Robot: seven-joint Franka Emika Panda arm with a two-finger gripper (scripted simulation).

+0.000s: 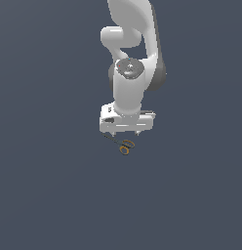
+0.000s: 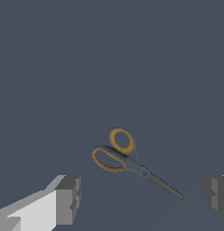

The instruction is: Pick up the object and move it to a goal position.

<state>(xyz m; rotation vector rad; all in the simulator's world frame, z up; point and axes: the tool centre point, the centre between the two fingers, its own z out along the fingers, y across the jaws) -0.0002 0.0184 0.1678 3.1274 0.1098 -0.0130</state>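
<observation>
Floor (image 1: 50, 195): plain dark slate surface filling both views, unmarked.

Arm (image 1: 130, 53): white Panda, seen only in the exterior view, pointing downward; its upper links are cut off by the frame's upper edge. The wrist view shows none of it.

Gripper (image 1: 126, 132): white hand body in the exterior view, with only short finger stubs poking out below, too small there to judge spacing. In the wrist view the fingers (image 2: 68, 199) show as grey blocks at opposite sides of the frame, spread wide, nothing between the pads; the second is cut by the frame edge.

Scissors (image 2: 130, 160): lying flat on the floor, just below the gripper, untouched. The wrist view shows two orange ring handles, pivot and closed dark blades. In the exterior view, scissors (image 1: 124, 145) appear small but recognisable; the blades are barely discernible.
</observation>
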